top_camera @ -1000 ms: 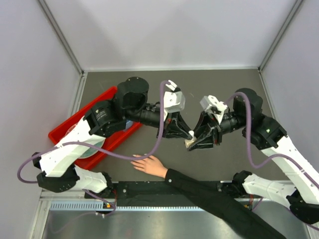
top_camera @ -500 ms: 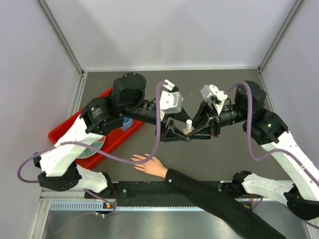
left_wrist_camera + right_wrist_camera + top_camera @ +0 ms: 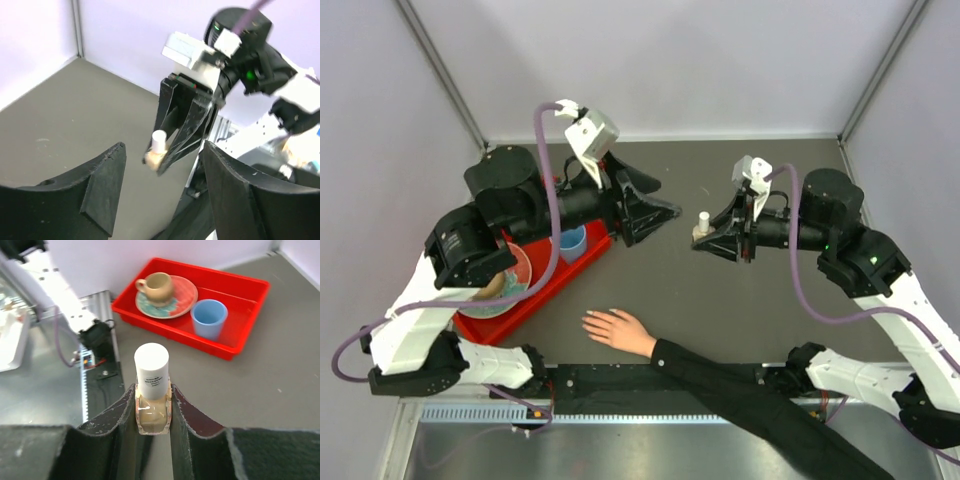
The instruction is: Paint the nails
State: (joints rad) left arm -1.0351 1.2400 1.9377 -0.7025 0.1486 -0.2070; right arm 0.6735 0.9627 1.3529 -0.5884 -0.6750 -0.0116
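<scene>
A flesh-toned hand (image 3: 620,330) with a black sleeve lies flat near the table's front; its nails (image 3: 587,321) are too small to make out. My right gripper (image 3: 702,238) is shut on a small tan polish bottle (image 3: 702,226) with a white cap, held upright above the mat. The right wrist view has the bottle (image 3: 152,400) pinched between both fingers of that gripper (image 3: 152,396). My left gripper (image 3: 665,200) hangs open to the bottle's left, apart from it. From the left wrist, the bottle (image 3: 158,147) is beyond the empty, open left gripper (image 3: 164,147).
A red tray (image 3: 556,283) sits at the left under my left arm. It holds a tan cup (image 3: 156,287) on a patterned plate (image 3: 182,297) and a blue cup (image 3: 209,319). Grey walls close the back and sides.
My left gripper has opened and drawn back up and to the left. The right gripper has carried the bottle, cap still on, a little farther back.
</scene>
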